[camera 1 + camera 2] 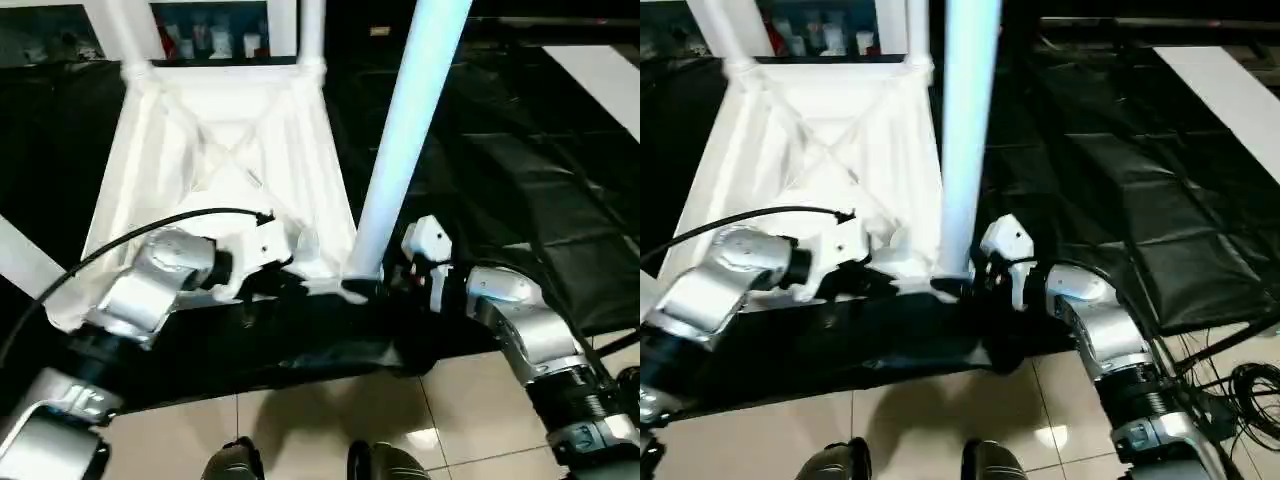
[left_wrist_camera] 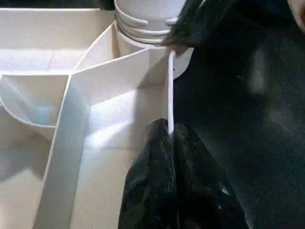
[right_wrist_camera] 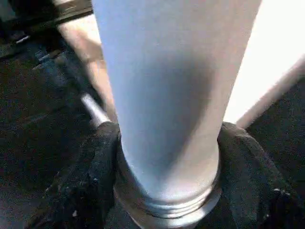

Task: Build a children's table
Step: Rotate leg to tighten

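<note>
Tabletop [image 1: 215, 150] lies inverted, white ribbed X-braced underside up. Four white legs stand upright in corner sockets, nearest leg [image 1: 405, 130] at the near-right corner.

Left gripper [image 2: 169, 143] pinched — right gripper [image 3: 167, 157] clamped.

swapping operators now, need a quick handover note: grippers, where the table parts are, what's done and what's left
Left gripper: shut on the tabletop's near rim, steadying it.
Right gripper: fingers on both sides of the near leg at its base; the leg stands upright at the near right socket.
Tabletop: upside down on the black mat.
Done: two far legs and the near left leg stand in their sockets.
Left: check the near leg is seated, let go.
</note>
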`<state>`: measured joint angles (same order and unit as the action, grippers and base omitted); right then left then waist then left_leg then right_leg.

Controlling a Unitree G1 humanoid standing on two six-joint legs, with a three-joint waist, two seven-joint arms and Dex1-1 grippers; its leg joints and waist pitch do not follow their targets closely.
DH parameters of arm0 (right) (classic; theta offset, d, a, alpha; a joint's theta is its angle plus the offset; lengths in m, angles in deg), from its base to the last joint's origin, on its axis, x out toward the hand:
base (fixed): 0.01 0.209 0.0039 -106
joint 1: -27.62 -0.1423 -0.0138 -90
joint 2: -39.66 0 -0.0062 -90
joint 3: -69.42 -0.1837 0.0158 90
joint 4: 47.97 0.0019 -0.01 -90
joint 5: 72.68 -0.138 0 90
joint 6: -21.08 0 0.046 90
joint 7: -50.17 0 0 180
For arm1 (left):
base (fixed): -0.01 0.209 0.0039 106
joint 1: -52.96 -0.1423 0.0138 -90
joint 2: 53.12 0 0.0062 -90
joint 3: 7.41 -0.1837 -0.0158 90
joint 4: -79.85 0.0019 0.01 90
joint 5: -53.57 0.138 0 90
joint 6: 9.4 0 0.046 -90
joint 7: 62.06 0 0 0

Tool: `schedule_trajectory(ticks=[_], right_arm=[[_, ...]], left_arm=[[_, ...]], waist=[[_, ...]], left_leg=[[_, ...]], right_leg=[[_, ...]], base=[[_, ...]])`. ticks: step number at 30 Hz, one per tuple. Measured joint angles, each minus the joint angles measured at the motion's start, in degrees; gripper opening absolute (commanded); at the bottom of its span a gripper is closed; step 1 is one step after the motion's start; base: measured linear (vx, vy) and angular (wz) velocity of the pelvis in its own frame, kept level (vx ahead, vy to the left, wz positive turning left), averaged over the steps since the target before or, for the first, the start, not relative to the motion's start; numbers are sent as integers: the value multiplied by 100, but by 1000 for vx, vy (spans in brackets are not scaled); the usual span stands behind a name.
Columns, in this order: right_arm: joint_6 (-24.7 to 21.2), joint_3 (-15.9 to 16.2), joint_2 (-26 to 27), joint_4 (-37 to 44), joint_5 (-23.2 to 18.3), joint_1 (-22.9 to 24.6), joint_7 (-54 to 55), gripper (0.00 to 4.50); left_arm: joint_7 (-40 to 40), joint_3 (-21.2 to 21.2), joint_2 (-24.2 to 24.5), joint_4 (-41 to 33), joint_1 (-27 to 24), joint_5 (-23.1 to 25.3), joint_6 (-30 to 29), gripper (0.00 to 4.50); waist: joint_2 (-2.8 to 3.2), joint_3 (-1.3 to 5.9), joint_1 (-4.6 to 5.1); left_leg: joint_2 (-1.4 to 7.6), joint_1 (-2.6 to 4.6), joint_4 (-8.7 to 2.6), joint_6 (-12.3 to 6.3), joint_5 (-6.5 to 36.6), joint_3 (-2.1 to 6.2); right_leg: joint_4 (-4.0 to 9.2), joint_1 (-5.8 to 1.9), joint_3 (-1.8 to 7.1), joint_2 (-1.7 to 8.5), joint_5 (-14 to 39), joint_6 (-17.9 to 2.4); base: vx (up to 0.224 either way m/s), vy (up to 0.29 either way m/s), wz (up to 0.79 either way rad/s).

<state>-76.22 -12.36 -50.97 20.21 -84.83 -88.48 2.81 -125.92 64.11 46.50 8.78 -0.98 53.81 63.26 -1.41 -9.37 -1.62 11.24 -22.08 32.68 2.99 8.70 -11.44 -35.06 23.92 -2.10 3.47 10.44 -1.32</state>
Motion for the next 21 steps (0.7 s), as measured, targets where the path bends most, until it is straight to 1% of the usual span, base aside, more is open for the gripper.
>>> schedule_trajectory(ticks=[2, 3, 4, 6, 7, 8, 13, 18, 19, 21], right_arm=[[13, -211, 278, -113, 65, -7, 648, 266], [21, -393, 611, -233, 146, -36, 1353, 266], [40, -502, 779, -329, 209, -92, 1792, 266], [124, -611, 1072, -497, 313, -171, 2501, 266], [181, -704, 1269, -664, 393, -292, 2969, 266], [199, -732, 1345, -760, 446, -371, 3211, 266], [403, -777, 1544, -1107, 624, -570, 3846, 266], [489, -778, 1558, -1180, 751, -596, 3882, 266], [499, -782, 1558, -1171, 750, -588, 3873, 322], [524, -788, 1554, -1064, 750, -499, 3795, 343]], left_arm=[[341, 34, -273, 276, 156, 72, -44, 0], [676, 57, -576, 559, 356, 187, -117, 0], [895, 56, -737, 728, 473, 242, -169, 0], [1257, 71, -997, 975, 597, 295, -225, 0], [1486, 78, -1163, 1167, 706, 345, -242, 0], [1613, 84, -1259, 1260, 751, 373, -247, 0], [1929, 119, -1495, 1579, 914, 420, -238, 0], [1927, 113, -1520, 1681, 957, 486, -141, 0], [1910, 104, -1520, 1694, 962, 518, -104, 0], [1864, 65, -1489, 1685, 962, 550, -46, 0]], waist=[[4, 2, 4], [4, 4, 1], [11, 7, 2], [32, 21, -8], [45, 29, -7], [49, 30, -9], [67, 43, -15], [69, 44, -15], [69, 43, -15], [66, 42, -17]], left_leg=[[0, 1, 0, 10, -6, 1], [-1, 7, 1, 13, -8, 3], [-2, 6, -1, 13, -8, 2], [-4, 14, -3, 13, -8, 6], [-7, 14, -3, 13, -8, 5], [-14, 13, -11, 13, -7, 5], [-21, 14, -17, 13, -7, 9], [-23, 14, -23, 12, -7, 11], [-23, 14, -29, 12, -7, 12], [-23, 13, -44, 13, -7, 13]], right_leg=[[1, 4, 1, 1, -7, -3], [-2, 0, 0, 1, -10, -4], [1, 3, 2, 1, -11, -5], [3, -4, 1, 3, -14, -7], [4, -3, 3, 3, -13, -6], [7, 0, 5, 6, -12, -4], [12, -6, 7, 8, -5, 7], [16, -6, 7, 8, 5, 25], [18, -5, 6, 8, 9, 31], [24, -3, 3, 8, 10, 34]], base=[[0, 0, 0], [0, 0, 0], [0, 0, 0], [0, 0, 0], [0, 0, 0], [0, 0, 0], [0, 0, 0], [0, 0, 0], [0, 0, 0], [0, 0, 0]])
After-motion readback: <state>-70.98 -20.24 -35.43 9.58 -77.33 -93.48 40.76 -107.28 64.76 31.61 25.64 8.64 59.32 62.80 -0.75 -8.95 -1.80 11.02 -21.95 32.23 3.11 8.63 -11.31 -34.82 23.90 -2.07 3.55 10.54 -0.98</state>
